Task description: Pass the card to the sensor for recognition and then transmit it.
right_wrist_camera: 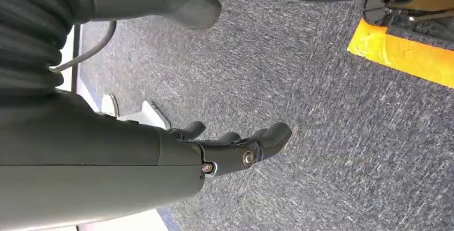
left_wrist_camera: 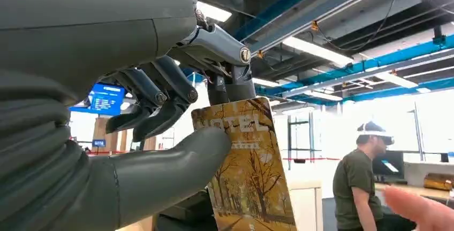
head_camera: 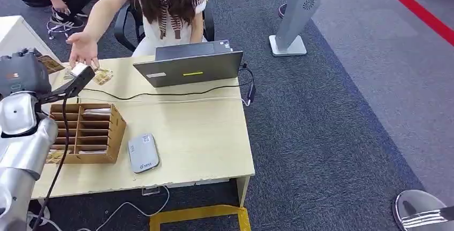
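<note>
Card: hotel card (left_wrist_camera: 247,172) pinched by left hand (left_wrist_camera: 160,134), upper left of head view.
Right hand (right_wrist_camera: 235,145): fingers apart, holding nothing, over carpet.

On the table (head_camera: 203,150), the sensor (head_camera: 143,153) lies right of the organizer (head_camera: 88,133).

1. The head view is looking down and forward from high on the robot, taking in the desk (head_camera: 203,145), the laptop (head_camera: 190,66) at its far edge and grey carpet (head_camera: 332,134) to the right.
2. The left wrist view is sitting very close behind the left hand (left_wrist_camera: 160,113), facing up and outward toward the ceiling lights (left_wrist_camera: 316,49); it is sharing the card (left_wrist_camera: 251,177) and the person's reaching hand (left_wrist_camera: 423,209) with the head view.
3. The right wrist view is hanging close behind the right hand (right_wrist_camera: 235,145), facing down at the carpet and a yellow floor strip (right_wrist_camera: 407,54).
</note>
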Robot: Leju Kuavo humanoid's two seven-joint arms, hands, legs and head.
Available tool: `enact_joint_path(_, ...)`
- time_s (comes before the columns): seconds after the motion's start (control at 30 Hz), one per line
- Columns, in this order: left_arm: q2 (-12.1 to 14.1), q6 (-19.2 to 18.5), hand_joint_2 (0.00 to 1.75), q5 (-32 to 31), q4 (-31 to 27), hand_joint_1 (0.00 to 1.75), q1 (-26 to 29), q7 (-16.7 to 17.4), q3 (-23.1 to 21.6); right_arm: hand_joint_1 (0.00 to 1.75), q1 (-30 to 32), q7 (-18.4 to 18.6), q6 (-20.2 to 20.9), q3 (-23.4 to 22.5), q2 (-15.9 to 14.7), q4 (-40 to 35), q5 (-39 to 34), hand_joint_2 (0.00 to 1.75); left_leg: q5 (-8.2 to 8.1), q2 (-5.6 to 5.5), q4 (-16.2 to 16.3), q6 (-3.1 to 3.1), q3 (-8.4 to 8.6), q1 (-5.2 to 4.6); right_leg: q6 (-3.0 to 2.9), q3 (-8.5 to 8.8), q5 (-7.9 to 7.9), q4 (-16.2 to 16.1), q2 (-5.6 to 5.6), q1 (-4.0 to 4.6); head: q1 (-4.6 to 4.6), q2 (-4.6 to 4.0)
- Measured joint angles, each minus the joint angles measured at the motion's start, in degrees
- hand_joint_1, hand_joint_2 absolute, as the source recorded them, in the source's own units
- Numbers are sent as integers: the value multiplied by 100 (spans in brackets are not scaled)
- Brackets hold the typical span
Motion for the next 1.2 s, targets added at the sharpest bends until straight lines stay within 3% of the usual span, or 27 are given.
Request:
enact_joint_path(0.67, -9, 63, 175, -2, 114, 175, -13, 15, 0, 0, 0, 0, -4, 4, -2, 0, -50, 175, 0, 0, 0, 0, -1, 0, 0, 0, 0, 0, 0, 0, 0, 0)
enact_joint_path(0.7, -7, 66, 175, -2, 114, 5, -13, 15, 0, 0, 0, 0, -4, 4, -2, 0, -50, 175, 0, 0, 0, 0, -1, 0, 0, 0, 0, 0, 0, 0, 0, 0)
enact_joint_path(0.93, -7, 273, 175, 37, 114, 0, -7, -70, 9, 0, -1, 0, -7, 44, -2, 0, -94, 175, 0, -1, 0, 0, -3, 0, 0, 0, -1, 0, -2, 0, 0, 0)
enact_joint_path(1.13, -13, 638, 175, 477, -169, 0, 188, -665, 188, 0, 1, 2, -7, 63, -2, 0, -171, 175, 0, 1, -1, 0, -2, 0, 0, 0, 0, 0, 0, 0, 0, 0)
enact_joint_path(1.2, -13, 682, 175, 1031, -531, 0, 406, -1089, 299, 0, 3, -7, -11, 61, -4, 0, -264, 175, 0, 2, -1, 0, -1, -1, 0, 1, 0, 0, 1, 0, 0, 0)
